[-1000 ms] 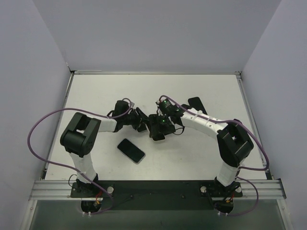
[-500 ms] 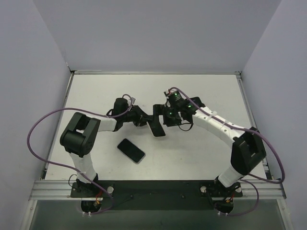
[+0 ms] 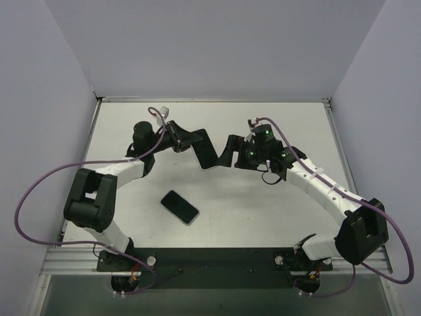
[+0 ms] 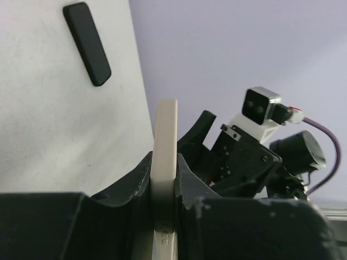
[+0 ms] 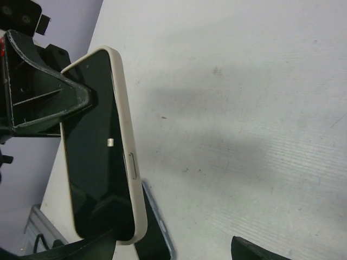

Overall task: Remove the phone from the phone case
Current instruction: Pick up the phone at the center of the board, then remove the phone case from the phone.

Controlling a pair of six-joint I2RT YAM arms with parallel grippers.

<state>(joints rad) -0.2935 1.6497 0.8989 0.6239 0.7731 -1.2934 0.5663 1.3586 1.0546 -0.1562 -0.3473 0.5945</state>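
The phone in its cream case [image 3: 208,153] is held up off the table, screen dark. My left gripper [image 3: 191,139] is shut on one end of it; in the left wrist view the case's cream edge [image 4: 165,135] stands clamped between the fingers of the left gripper [image 4: 164,187]. My right gripper [image 3: 230,151] is at the phone's other end. In the right wrist view the cased phone [image 5: 100,146] fills the left side. The right gripper [image 5: 179,246] is open wide, with one finger [image 5: 92,244] at the phone's lower end and the other far to the right.
A second dark phone [image 3: 179,207] lies flat on the white table [image 3: 263,217] in front of the arms; its bluish edge shows under the held phone [image 5: 157,241]. A flat black oblong [image 4: 87,43] lies on the table farther off. Grey walls enclose the table.
My left gripper has lifted the cased phone up and toward the back left. My right arm has swung right and back, following the phone's end.
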